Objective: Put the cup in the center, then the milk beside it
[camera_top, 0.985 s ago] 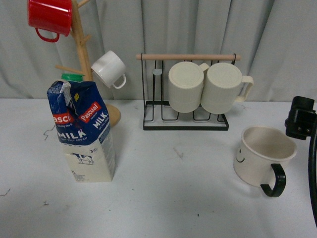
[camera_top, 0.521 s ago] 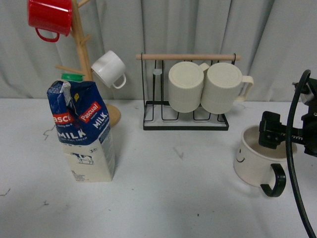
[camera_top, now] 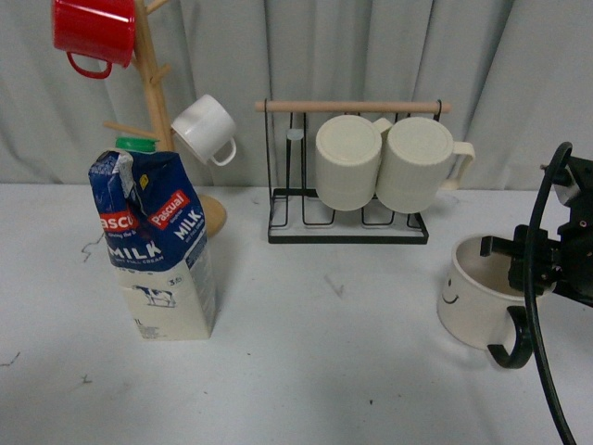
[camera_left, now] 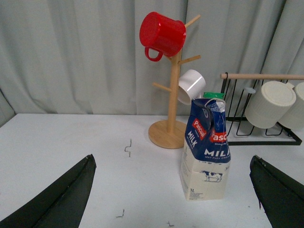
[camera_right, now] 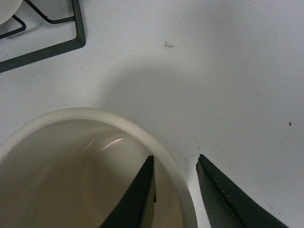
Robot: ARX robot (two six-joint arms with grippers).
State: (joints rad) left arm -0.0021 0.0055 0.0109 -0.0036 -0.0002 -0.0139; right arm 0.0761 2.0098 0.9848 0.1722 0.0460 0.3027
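cup [camera_top: 468, 297]: cream mug, upright on the table [camera_top: 324, 362], in front of the wire rack [camera_top: 347, 237] and off past its right end; smiley on the side turned left, black handle toward the camera
milk: carton [camera_top: 162, 269] upright, well to the left of the rack and further forward than its base; green cap on top, blue part creased
right gripper [camera_right: 175, 190]: at the cup, pincer spread, not pinching; in the right wrist view one finger [camera_right: 137, 194] is inside the mug and the other finger [camera_right: 223, 194] is outside, with the rim between them
gap: a strip of table shows between the outer finger and the rim; cannot tell if the inner finger touches the wall
left gripper [camera_left: 172, 158]: not in the front view; the left wrist view shows its two dark tips far apart, nothing between them, above the table and facing the carton
ribbed mugs [camera_top: 380, 165]: two, cream, lying sideways on the rack under its wooden bar, side by side and touching
mug tree [camera_top: 153, 102]: wooden, left of the rack, just behind the carton; red mug [camera_top: 93, 28] on top, small white mug [camera_top: 202, 128] on a peg on the rack side
backdrop: grey curtain [camera_top: 371, 46] behind the rack
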